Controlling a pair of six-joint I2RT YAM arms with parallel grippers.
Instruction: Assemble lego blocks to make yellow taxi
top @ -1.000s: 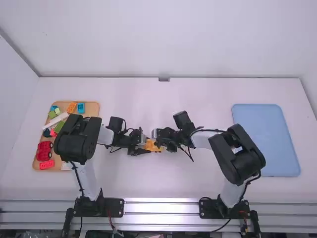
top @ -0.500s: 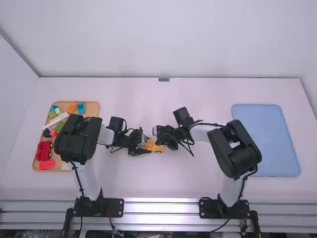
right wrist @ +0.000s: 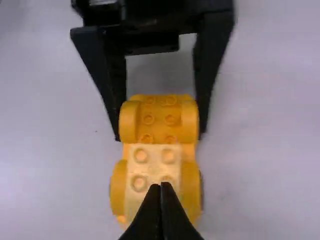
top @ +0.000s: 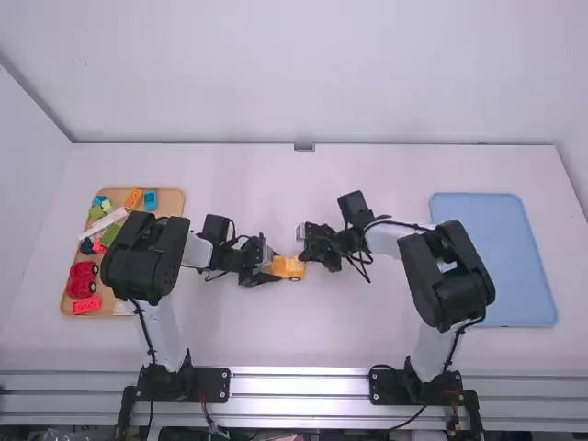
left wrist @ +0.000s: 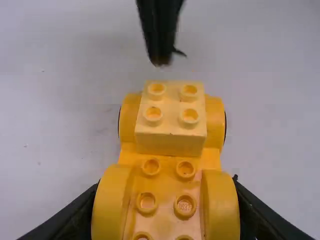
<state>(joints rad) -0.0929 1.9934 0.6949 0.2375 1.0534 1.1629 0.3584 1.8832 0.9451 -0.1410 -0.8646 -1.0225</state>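
Yellow car base (top: 290, 268) sits gripped in the left hand (top: 274, 269), pale block (left wrist: 170, 105) on top, and the right hand (top: 304, 259) hovers close, fingers together

Bright, diffuse light, soft shadows

glossy plastic car base (left wrist: 167, 186), smooth table (top: 294, 340)

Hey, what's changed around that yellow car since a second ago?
The right claw has shifted rightward in the high view, uncovering more of the yellow car. The left claw has stayed put, gripping the car's other end.
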